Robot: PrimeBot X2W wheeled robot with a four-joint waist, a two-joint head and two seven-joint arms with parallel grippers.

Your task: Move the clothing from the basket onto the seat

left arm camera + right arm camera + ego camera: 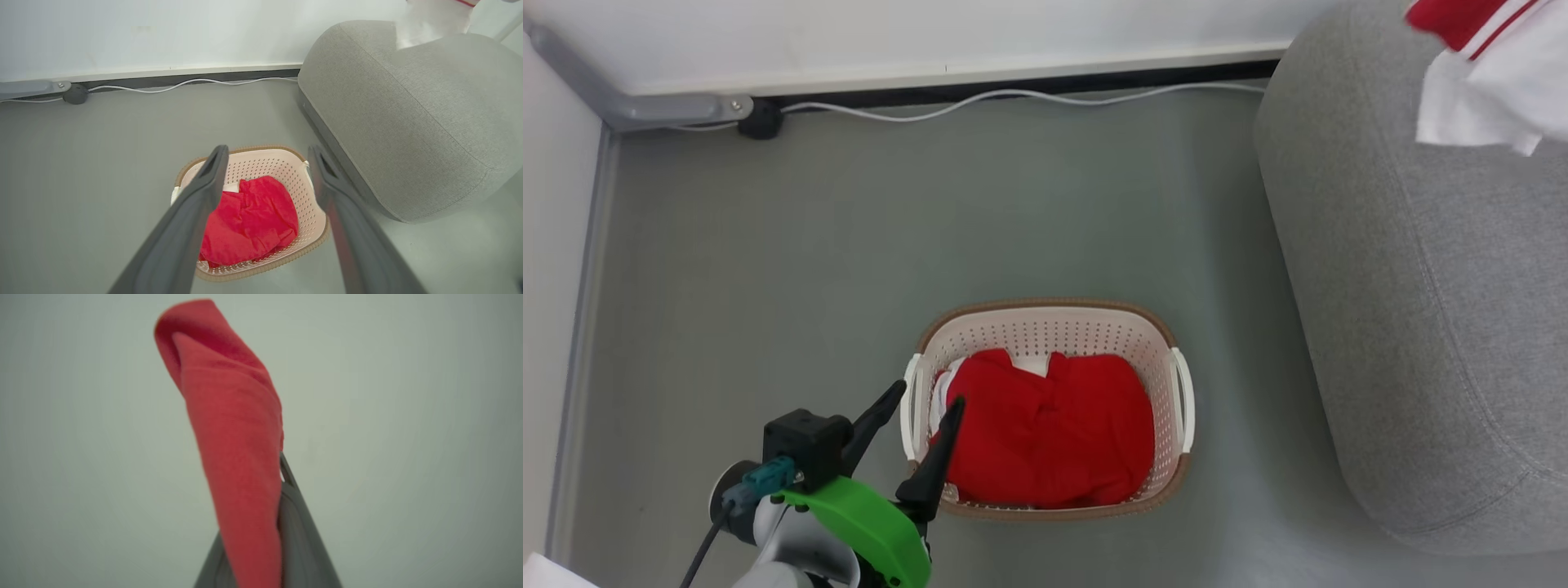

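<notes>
Clothing hangs pinched in the closed right claw — the left claw gapes wide, empty, above the basket.

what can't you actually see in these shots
- head view: bottom of the basket, covered by the red clothes.
- head view: red-and-white garment over the sofa, cut off by the top right corner; resting or hanging, cannot tell.
- right wrist view: right hand, mostly hidden under blurred red cloth.
</notes>
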